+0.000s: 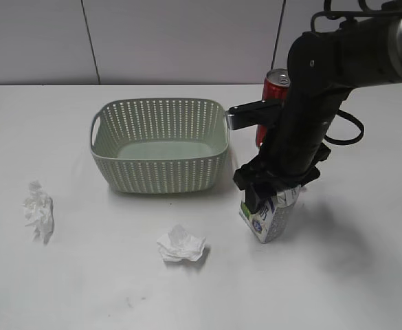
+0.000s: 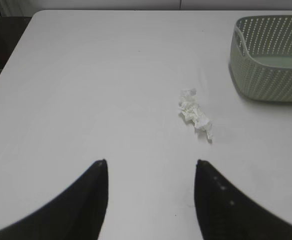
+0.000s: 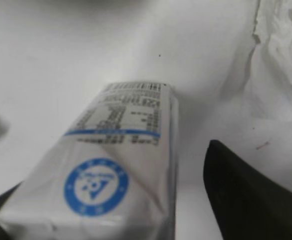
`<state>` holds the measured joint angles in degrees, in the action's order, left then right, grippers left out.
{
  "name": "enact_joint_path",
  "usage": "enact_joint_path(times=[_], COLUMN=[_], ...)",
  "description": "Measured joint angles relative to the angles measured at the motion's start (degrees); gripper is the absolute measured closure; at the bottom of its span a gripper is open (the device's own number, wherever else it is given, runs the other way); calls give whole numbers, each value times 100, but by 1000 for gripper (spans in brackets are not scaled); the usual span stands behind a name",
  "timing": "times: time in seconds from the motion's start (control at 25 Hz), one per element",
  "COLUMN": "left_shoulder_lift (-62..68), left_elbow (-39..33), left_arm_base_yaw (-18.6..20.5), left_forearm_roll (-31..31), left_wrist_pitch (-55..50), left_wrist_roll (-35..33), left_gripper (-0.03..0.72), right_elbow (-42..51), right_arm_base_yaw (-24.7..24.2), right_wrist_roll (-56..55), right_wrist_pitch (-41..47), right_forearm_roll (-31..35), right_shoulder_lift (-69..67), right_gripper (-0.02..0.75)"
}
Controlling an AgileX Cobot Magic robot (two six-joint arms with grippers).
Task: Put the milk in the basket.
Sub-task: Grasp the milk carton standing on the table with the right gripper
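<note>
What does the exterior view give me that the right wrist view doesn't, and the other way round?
Only the exterior view shows the basket, the red can behind the right arm, and the crumpled tissue at far left.

Only the right wrist view shows the carton's printed label close up, with one dark finger apart from its right side; the grip itself is not visible, so contact is unclear.

Both show the milk carton under the right gripper, on the white table.
</note>
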<state>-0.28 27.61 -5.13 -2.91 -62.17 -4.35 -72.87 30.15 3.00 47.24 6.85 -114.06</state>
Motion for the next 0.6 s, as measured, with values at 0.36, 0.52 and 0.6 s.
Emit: enact_joint_path(times=[0.36, 0.52, 0.6], left_shoulder_lift=[0, 0, 0], left_elbow=[0, 0, 0], left_arm_base_yaw=[0, 0, 0], left_forearm_roll=[0, 0, 0], left_wrist_pitch=[0, 0, 0], left_wrist_roll=[0, 0, 0], left_gripper=[263, 263, 263], right_elbow=[-16, -16, -39], right_arm_base_yaw=[0, 0, 0], right_wrist_roll=[29, 51, 78], right_wrist_pitch=[-9, -3, 57], right_forearm_roll=[39, 43, 43], right_shoulder_lift=[0, 0, 0], right_gripper=[370, 370, 370])
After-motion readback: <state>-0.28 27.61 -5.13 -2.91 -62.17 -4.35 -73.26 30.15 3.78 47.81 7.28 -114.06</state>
